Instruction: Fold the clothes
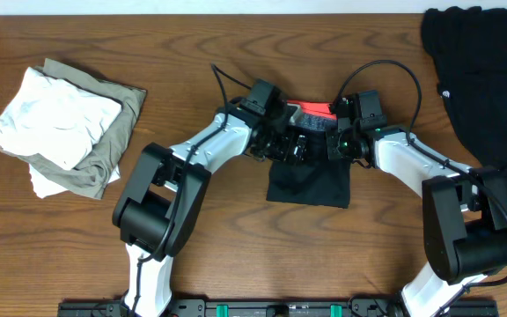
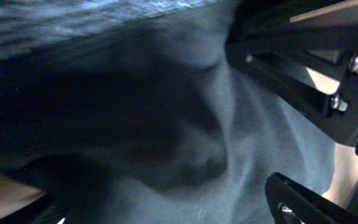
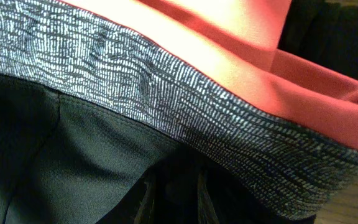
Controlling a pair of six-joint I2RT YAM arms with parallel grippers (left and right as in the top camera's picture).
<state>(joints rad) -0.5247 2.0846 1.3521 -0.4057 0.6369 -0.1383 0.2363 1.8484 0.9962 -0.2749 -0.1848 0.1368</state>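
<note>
leggings (image 1: 308, 183) folded compact at centre; left gripper (image 1: 280, 148) jaws wide, right gripper (image 1: 326, 145) nearly closed; black garments (image 1: 478, 79) at 2 o'clock not yet folded

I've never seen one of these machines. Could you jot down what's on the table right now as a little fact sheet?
surface: brown wooden tabletop
centre: folded black leggings with grey-and-coral waistband
left gripper: down on the leggings, jaws wide open
right gripper: at the waistband end, fingers buried in cloth, jaws nearly closed
left side: pile of white and olive cloth
far right corner: heap of black garments with a small logo
</note>
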